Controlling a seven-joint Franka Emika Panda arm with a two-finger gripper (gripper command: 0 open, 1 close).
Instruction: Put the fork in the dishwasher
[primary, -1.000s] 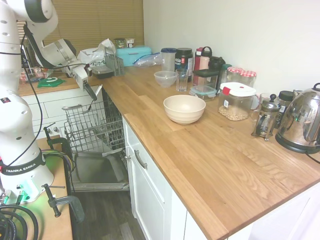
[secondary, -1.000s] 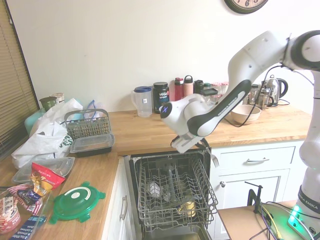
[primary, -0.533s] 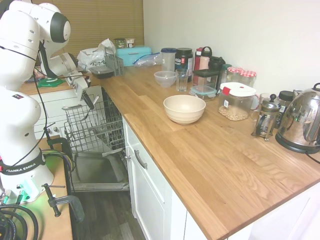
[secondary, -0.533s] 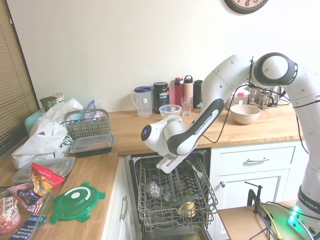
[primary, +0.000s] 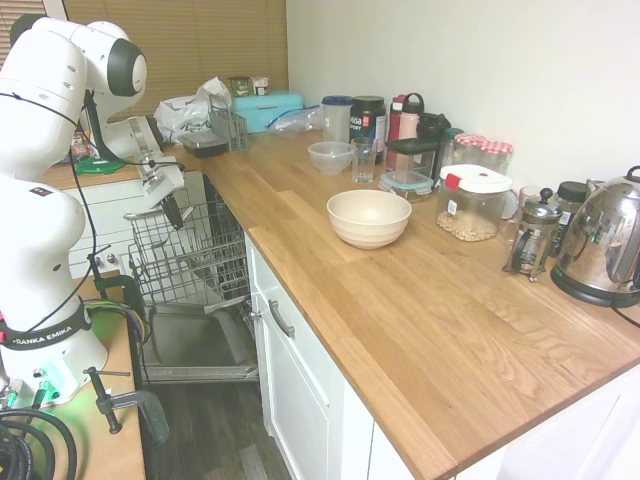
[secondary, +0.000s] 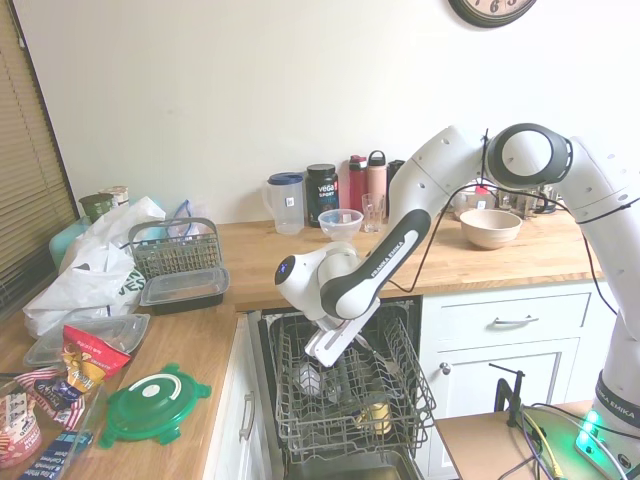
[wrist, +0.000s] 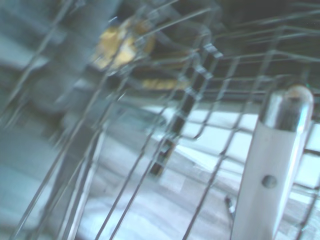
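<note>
Gripper (secondary: 352, 343) lowered into dishwasher (secondary: 350, 395) rack, clamped on fork (wrist: 272, 165), handle slanting, tines down.

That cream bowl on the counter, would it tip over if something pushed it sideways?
The bowl is wide and low, sitting upright on the smooth wooden counter, so it would probably slide rather than tip. Its rounded wall may be slippery to pinch.

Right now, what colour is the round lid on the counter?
Green, with white markings. The round lid shows best in the second exterior view.
</note>
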